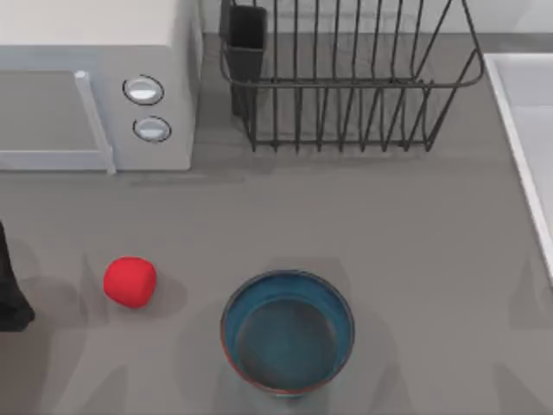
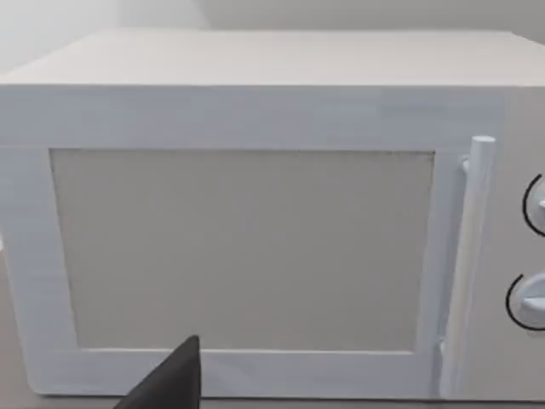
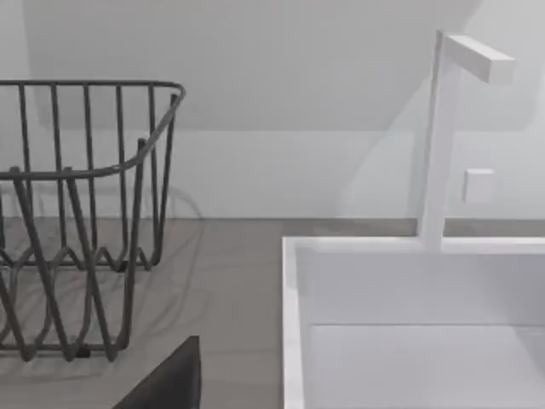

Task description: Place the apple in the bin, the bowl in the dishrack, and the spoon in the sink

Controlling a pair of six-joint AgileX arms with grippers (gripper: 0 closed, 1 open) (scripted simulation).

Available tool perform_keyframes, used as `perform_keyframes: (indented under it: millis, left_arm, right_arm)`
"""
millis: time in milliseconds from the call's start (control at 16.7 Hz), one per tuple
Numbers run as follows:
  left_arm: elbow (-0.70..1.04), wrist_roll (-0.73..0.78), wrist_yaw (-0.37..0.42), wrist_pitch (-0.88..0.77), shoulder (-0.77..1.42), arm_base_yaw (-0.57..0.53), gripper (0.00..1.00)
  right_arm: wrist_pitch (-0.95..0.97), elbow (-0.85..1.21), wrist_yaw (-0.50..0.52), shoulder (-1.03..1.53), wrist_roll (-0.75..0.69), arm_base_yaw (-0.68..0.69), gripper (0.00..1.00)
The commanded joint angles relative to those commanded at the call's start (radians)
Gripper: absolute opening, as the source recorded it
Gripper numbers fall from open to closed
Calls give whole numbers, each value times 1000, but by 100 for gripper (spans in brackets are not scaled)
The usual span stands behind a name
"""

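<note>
One apple (image 1: pixel 130 282) and one bowl (image 1: pixel 288 332) are seen from above on the grey table (image 1: pixel 415 242): the apple at lower left of the top view, the bowl at lower centre, well apart from each other. One dishrack (image 1: pixel 346 82) stands at upper centre with its utensil cup (image 1: pixel 246 39) at its left corner, one microwave (image 1: pixel 95 95) with two knobs at upper left, and the sink (image 1: pixel 527 130) at the right edge.

The microwave door (image 2: pixel 243 247) and handle are shown close up by the left wrist view. A tall white faucet (image 3: pixel 443 136) rising from the sink rim (image 3: pixel 291 324), the dishrack end (image 3: pixel 85 213) beside it and a pale wall behind are given by the right wrist view.

A dark part of the left arm (image 1: pixel 10 290) is seen at the left edge of the top view. Whether either gripper is open, or holding anything, cannot be told.
</note>
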Motion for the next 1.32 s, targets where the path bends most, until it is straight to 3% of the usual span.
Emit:
perform_keyframes:
  millis: [300,540,1320]
  left_arm:
    - [50,10,-3,-44,59,-25,100]
    - [241,38,-15,-197,282,-102,100]
    - [1295,33,-42,-1063,1706,-374,100]
  right_arm:
    - [0,0,0,0,0,0,100]
    - [0,0,0,0,0,0,100]
    - [0,0,0,0,0,0,100]
